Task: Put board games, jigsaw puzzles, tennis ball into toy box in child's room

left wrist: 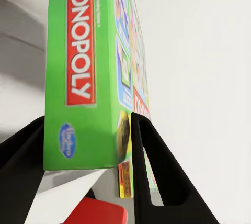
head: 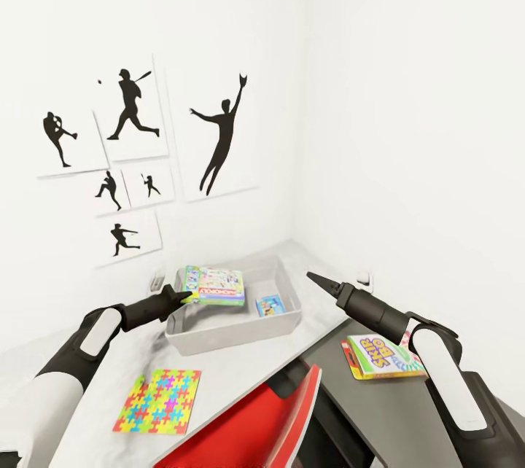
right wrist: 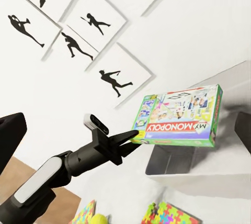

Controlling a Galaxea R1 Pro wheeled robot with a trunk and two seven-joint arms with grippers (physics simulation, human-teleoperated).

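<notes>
Three board games show: a green Monopoly box point(head: 214, 286) clamped in the left gripper point(head: 184, 297) above the toy box point(head: 219, 333), a small blue one point(head: 269, 305) inside it, another point(head: 380, 356) on the dark lower section. One jigsaw puzzle point(head: 159, 401) lies on the pale table point(head: 87, 388) (baseball silhouettes above). The right gripper point(head: 312, 278) hovers, fingers together.

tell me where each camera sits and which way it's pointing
Head: up on the robot, looking down at the table, grey bin and wall; both arms show.
Left wrist: looks along the left gripper, fingers clamped on the Monopoly box.
Right wrist: faces across at the left arm and wall pictures.
Shared: all three show the Monopoly box.
</notes>
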